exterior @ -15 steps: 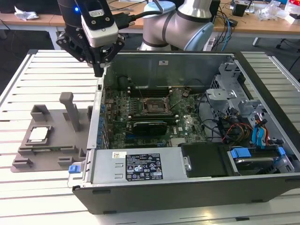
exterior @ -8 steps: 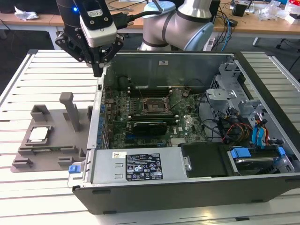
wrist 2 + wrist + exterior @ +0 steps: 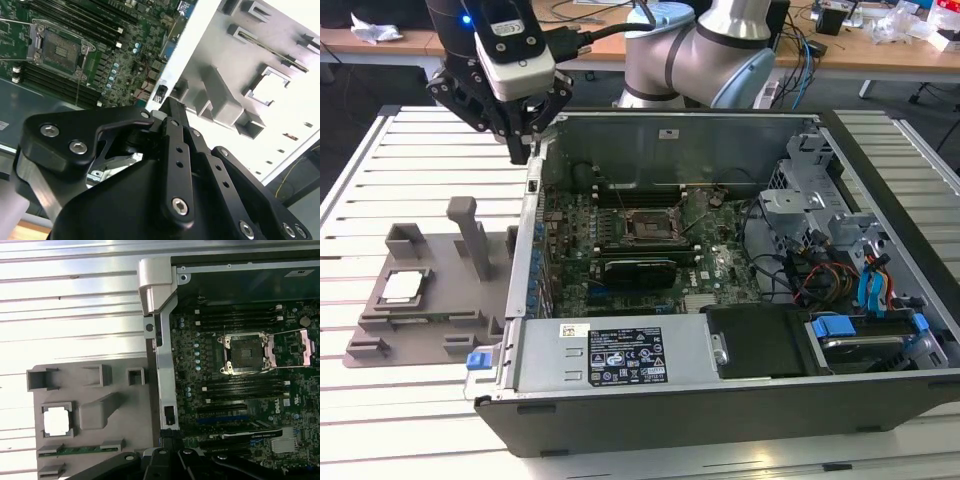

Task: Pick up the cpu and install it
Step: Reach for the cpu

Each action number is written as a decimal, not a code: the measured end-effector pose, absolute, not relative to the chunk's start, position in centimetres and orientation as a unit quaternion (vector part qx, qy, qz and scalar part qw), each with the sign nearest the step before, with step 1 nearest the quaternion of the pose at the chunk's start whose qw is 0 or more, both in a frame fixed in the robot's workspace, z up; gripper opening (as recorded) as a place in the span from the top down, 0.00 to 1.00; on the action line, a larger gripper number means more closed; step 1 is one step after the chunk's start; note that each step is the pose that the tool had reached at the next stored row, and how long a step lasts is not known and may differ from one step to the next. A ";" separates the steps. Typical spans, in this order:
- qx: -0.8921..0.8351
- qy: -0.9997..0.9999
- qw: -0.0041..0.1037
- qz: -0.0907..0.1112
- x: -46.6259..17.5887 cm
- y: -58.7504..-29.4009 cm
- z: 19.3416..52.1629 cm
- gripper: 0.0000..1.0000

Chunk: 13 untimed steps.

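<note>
Spanning the scene, a white slatted bench (image 3: pixel 410 160) carries an open computer case (image 3: pixel 740 395) lying on its side, with a silver and pale blue robot arm (image 3: pixel 720 45) reaching in from the far side. Inside the case a green motherboard (image 3: pixel 570 235) lies flat, crossed by dark memory slots. Just beside the case, on the exterior view's left, a grey plastic tray (image 3: pixel 435 325) rests on the bench, with upright posts and several recesses. The black hand (image 3: pixel 525 150) hangs over the far corner of the case wall nearest the tray, pointing down; its fingertips are drawn together and grip nothing, and in the second wrist view (image 3: pixel 170 107) they sit above that same wall edge. The socket (image 3: pixel 647 228) lies near the middle of the motherboard, and in the first wrist view (image 3: pixel 246 351) its metal cover plate appears folded back to one side. The cpu (image 3: pixel 402 286) lies flat in a square recess of the tray, shiny top upward, well apart from the hand and from the socket; it shows bright in both wrist views (image 3: pixel 56 421) (image 3: pixel 272 90).
</note>
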<state>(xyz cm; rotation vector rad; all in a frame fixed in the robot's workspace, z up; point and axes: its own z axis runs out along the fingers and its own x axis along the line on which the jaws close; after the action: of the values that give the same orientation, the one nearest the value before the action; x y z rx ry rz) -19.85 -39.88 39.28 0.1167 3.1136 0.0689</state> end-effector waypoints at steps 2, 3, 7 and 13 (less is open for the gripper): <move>0.037 0.999 0.012 0.022 -20.4 -39.9 39.3 0.89; 0.037 0.999 0.013 0.022 -20.6 -39.9 39.3 0.89; 0.037 0.999 0.012 0.022 -22.0 -39.9 39.3 0.89; 0.037 0.999 0.013 0.022 -23.7 -39.9 39.3 0.89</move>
<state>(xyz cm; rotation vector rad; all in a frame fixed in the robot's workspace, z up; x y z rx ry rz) -23.69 -39.88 39.26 0.1166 3.1136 0.0689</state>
